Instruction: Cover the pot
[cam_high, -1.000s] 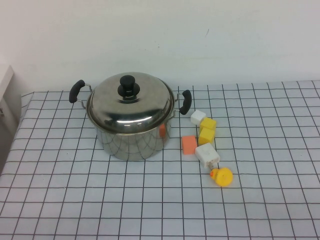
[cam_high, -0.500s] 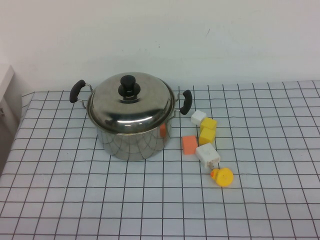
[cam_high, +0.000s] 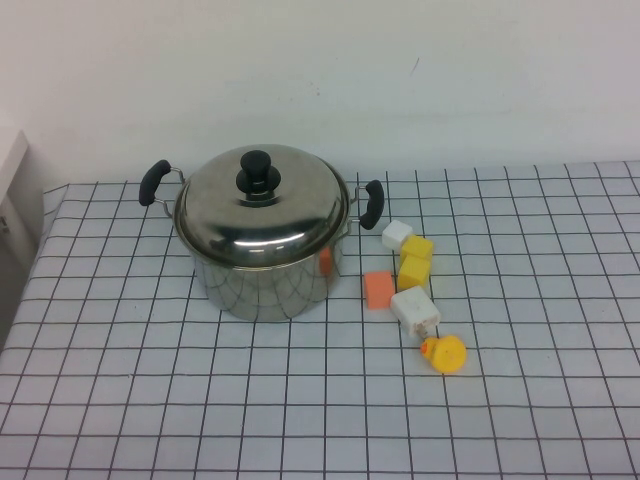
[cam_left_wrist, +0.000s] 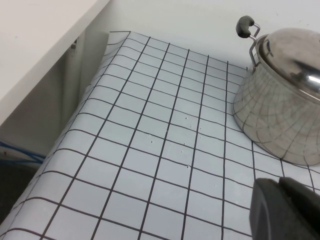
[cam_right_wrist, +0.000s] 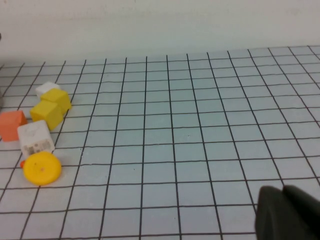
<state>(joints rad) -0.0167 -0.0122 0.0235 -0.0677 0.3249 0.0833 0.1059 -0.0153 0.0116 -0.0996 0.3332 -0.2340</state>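
Lid on pot, blocks right.

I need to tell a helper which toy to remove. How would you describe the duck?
Find the pot; a row of blocks trails off on its right. The duck ends that row nearest the camera, beside a white block. It alone is round.

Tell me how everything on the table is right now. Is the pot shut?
pot: upright, covered.
lid: sitting on the pot, knob up.
yellow duck: on the cloth, nothing touching it.
blocks: loose cluster beside the pot.
left hand: off to the pot's side, holding nothing.
right hand: away from the toys, holding nothing.
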